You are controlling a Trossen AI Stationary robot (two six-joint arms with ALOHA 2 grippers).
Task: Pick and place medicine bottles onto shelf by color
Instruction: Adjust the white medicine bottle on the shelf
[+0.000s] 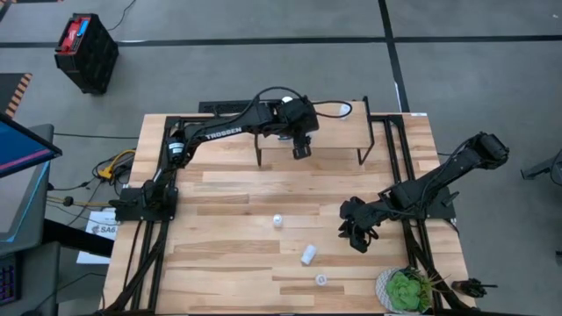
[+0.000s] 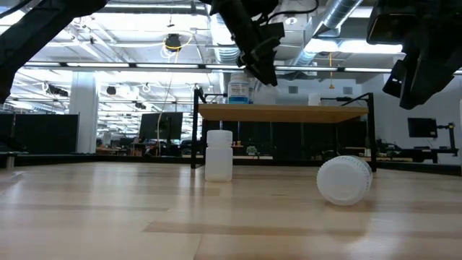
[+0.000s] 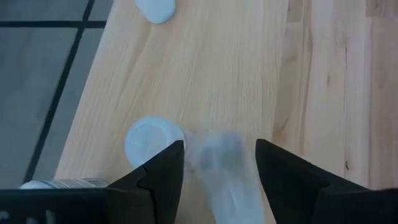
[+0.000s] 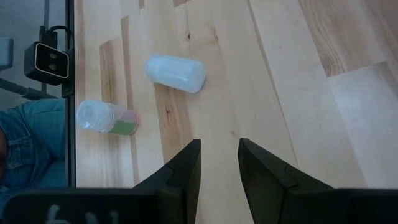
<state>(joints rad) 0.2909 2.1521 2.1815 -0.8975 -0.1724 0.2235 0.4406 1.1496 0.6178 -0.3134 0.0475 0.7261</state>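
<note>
A potted plant (image 1: pixel 406 290) sits at the bench corner. Left claw (image 3: pixel 219 155), fingers apart, straddles a pale bottle (image 3: pixel 217 163) on the shelf (image 1: pixel 334 132); right claw (image 4: pixel 219 155) hovers, fingers apart, empty.

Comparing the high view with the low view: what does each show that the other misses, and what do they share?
Only the high view shows the small green plant at the table's edge and a third loose bottle. Only the low view clearly shows a white bottle with a blue label standing on the shelf. Both show the left gripper above the shelf, plus an upright white bottle and a toppled one.
</note>
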